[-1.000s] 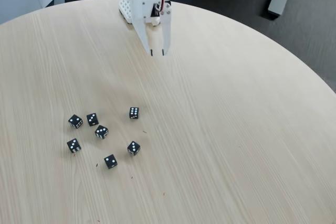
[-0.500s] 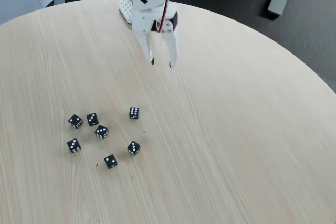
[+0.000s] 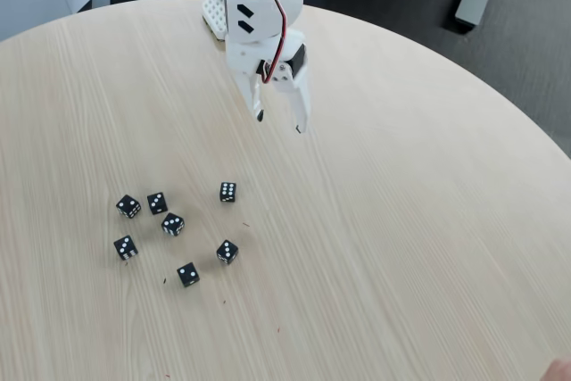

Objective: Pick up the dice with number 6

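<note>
- The step in hand looks like the approach: the gripper [image 3: 279, 122] hangs above the bare table [image 3: 419, 220], holding nothing, short of the dice.
- Its jaws stand moderately apart, a clear gap between the two dark-tipped fingers, which point down and slightly toward the camera.
- The six [image 3: 228, 191] sits on the table in front of the gripper and a little to the left in the fixed view. Its top face shows two rows of three white pips. It is the nearest of the dice to the gripper.
- It stands apart from the other black dice: a loose cluster [image 3: 161, 229] lies to its left and lower in the view, and one die [image 3: 227, 252] lies below it toward the camera.
- Next move, as I judge it: carry the fingers forward and a touch left until they straddle the six, then lower until the tips flank it, and close.
- The opening looks wide enough for one die, though alignment with its faces would matter; a skewed grip could spin or push it.
- The white arm [image 3: 259, 6] reaches in from the far edge of the table, wrist bent downward, with red wires looping along its side.
</note>
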